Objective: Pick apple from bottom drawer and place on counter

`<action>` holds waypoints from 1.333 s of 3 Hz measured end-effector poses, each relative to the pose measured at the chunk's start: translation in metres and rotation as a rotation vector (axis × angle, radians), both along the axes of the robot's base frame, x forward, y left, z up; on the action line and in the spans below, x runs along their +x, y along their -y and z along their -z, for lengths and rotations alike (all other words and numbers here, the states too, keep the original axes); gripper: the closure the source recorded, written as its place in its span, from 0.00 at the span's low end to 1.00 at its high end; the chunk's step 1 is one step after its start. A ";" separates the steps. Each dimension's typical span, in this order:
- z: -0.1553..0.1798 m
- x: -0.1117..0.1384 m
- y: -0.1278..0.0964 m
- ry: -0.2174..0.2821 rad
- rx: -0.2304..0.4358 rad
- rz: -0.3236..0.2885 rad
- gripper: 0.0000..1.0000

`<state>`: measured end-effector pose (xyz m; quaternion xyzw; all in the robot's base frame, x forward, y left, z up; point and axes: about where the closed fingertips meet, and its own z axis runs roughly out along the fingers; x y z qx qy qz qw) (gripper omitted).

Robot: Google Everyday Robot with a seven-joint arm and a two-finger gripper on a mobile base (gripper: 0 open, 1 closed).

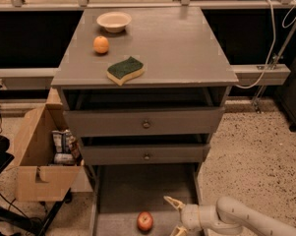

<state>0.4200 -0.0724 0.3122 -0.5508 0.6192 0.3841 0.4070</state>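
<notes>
The apple [145, 221], small, red with yellowish patches, lies on the floor of the open bottom drawer [119, 193] near its front. My gripper [172, 215] is open, low at the right side of the drawer, just right of the apple and apart from it. Its fingers [170, 200] point left toward the apple. The white arm comes in from the lower right. The counter [172, 43] is the grey-brown top of the cabinet above.
On the counter stand a white bowl [113, 21], an orange fruit [101, 44] and a green-and-yellow sponge [125, 70]. Two knobbed drawers [146, 124] sit above the bottom one. A cardboard box [39, 156] with packets stands at the left. Cables hang at the right.
</notes>
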 end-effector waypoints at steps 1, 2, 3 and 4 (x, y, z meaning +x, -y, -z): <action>0.055 0.014 -0.021 -0.022 -0.046 -0.002 0.00; 0.104 0.028 -0.037 -0.062 -0.051 0.012 0.00; 0.145 0.034 -0.049 -0.111 -0.052 0.018 0.00; 0.186 0.027 -0.066 -0.182 -0.049 -0.016 0.26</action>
